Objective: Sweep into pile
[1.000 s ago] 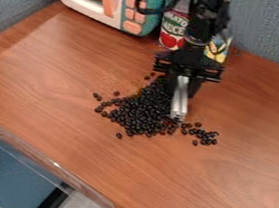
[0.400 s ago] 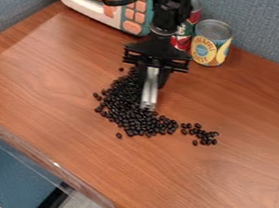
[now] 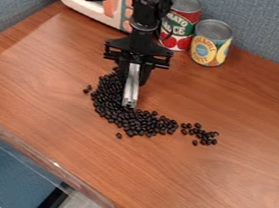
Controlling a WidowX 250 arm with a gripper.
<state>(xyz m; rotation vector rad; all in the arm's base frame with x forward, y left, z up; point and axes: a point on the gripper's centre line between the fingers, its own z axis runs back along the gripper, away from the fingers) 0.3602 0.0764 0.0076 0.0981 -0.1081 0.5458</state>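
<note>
Bar point(image 3: 131, 92) | long axis pointing down-view, end at beans point(image 3: 134, 121) | tool point(image 3: 134, 76) clamped on bar

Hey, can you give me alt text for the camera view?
A robot's black claw holds a silver metal tool down at a curved spread of black beans on a wooden tabletop, with a small cluster toward the picture's right. Two cans and a toy microwave stand behind.

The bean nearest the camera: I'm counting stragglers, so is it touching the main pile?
Apart. The camera view shows a narrow strip of tabletop between the bean and the main pile.
</note>
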